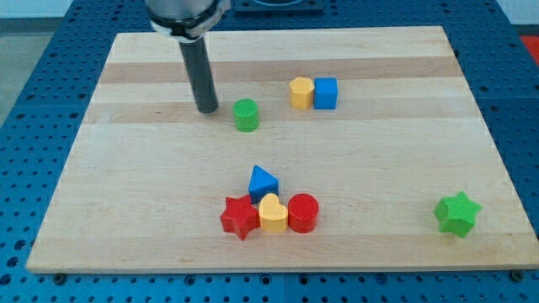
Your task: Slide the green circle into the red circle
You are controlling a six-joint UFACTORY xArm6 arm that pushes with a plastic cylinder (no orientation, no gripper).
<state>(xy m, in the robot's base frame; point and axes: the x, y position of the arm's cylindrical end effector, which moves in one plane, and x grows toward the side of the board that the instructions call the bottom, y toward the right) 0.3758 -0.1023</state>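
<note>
My tip (207,110), the blunt lower end of a straight, smooth dark rod, rests on the pale wooden board (126,210) toward the view's upper left. It has no jaws and holds nothing; it stands free, just to the left of the green circle (246,114), with a narrow gap between them. The green circle is a short ribbed cylinder with a matte plastic look.

Further right, near the view's top, a yellow hexagon-like block (301,93) touches a blue cube (326,93) side by side.

Well below the green circle, near the view's bottom, sits a tight cluster: a blue triangle (263,183) on top, and under it a row of red star (240,216), yellow heart (272,213) and red circle (303,212), each touching its neighbour. The red circle is a stubby smooth-topped cylinder at the row's right end.

Far to the view's lower right, a green star (457,213) lies alone. The board shows lengthwise grain strips and lies on a blue perforated surface (25,101).
</note>
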